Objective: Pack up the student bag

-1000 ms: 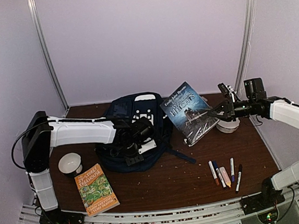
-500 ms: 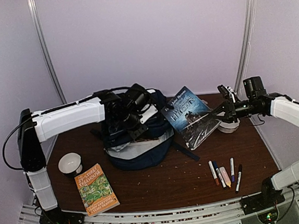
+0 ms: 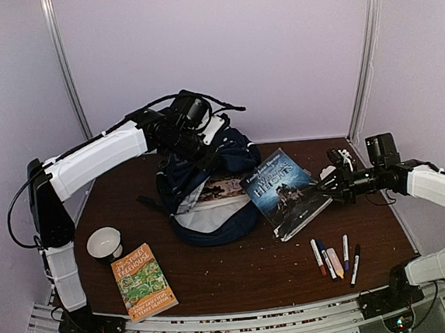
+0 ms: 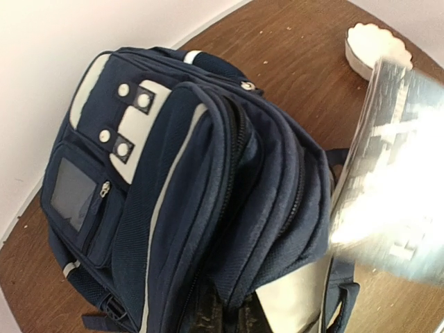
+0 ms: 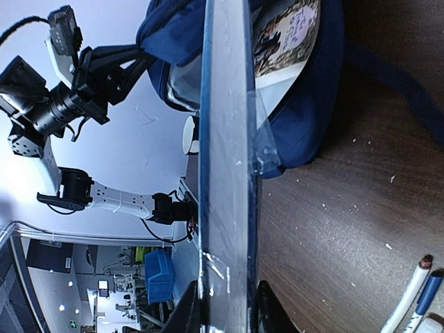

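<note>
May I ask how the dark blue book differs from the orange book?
The dark blue book is held by the right gripper beside the student bag; the orange book lies free on the table. The blue one looks larger than the orange. Both show front covers.

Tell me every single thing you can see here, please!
backpack: one, navy with grey lining, table middle, open, top lifted
brown book: one, brownish, inside the backpack
blue book: one, dark blue, at the backpack's opening
orange book: one, orange and green, front left
bowl: one, white, left side
markers: five, mixed colours, front right
dish: one, white, wavy-edged, back right
table: one, brown, under everything
left gripper: one, black, shut on backpack top
right gripper: one, black, holding the blue book
</note>
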Robot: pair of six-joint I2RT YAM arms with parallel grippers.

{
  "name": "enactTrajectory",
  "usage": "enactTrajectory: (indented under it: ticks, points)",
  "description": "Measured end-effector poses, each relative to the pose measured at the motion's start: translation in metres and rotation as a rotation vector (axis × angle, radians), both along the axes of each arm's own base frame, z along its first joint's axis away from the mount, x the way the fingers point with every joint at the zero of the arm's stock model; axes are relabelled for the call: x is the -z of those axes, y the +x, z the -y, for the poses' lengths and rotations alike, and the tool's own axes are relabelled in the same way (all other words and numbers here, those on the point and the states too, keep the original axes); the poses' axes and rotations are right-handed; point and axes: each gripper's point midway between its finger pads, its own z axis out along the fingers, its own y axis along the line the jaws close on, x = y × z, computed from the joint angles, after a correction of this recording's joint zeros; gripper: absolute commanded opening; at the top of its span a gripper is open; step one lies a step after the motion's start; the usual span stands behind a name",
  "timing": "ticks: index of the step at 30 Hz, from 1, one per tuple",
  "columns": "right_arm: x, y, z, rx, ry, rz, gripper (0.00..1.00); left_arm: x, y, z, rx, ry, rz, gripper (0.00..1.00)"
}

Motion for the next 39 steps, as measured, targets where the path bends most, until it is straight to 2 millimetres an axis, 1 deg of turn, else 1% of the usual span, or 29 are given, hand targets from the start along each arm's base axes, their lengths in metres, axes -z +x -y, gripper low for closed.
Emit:
enactTrajectory:
  ticks: [3,6,10,13,16,18,22,25,28,31,35,39]
  points:
    - [0.002,-0.007,-0.011,-0.032,0.005,-0.029,0.0,0.002,0.004,0.011,0.002,-0.034,-0.013,0.0]
    - [0.004,-0.011,-0.024,-0.075,0.014,-0.039,0.0,0.004,0.004,0.017,0.006,-0.058,-0.03,0.0]
    - [0.02,-0.002,-0.04,-0.111,0.009,-0.117,0.0,0.004,0.001,0.02,0.012,-0.079,-0.05,0.0]
    - [0.038,0.013,-0.049,-0.103,-0.006,-0.178,0.0,0.004,0.0,0.022,0.015,-0.093,-0.065,0.0]
    - [0.05,0.03,-0.061,-0.077,0.014,-0.219,0.0,0.004,-0.001,0.023,0.015,-0.107,-0.076,0.0]
    - [0.053,0.043,-0.071,-0.056,0.044,-0.233,0.0,0.003,-0.001,0.023,0.013,-0.116,-0.081,0.0]
    - [0.056,0.072,-0.097,-0.032,0.118,-0.263,0.0,0.0,-0.005,0.022,0.016,-0.135,-0.09,0.0]
    - [0.06,0.099,-0.118,-0.005,0.191,-0.292,0.0,-0.004,-0.008,0.022,0.021,-0.147,-0.095,0.0]
    - [0.067,0.121,-0.133,0.02,0.249,-0.323,0.0,-0.008,-0.012,0.021,0.028,-0.159,-0.099,0.0]
    - [0.083,0.136,-0.141,0.051,0.27,-0.362,0.0,-0.012,-0.014,0.02,0.031,-0.165,-0.096,0.0]
    - [0.099,0.145,-0.144,0.081,0.257,-0.379,0.0,-0.014,-0.017,0.018,0.035,-0.169,-0.098,0.0]
    - [0.099,0.159,-0.147,0.116,0.223,-0.335,0.0,-0.015,-0.017,0.017,0.037,-0.172,-0.097,0.0]
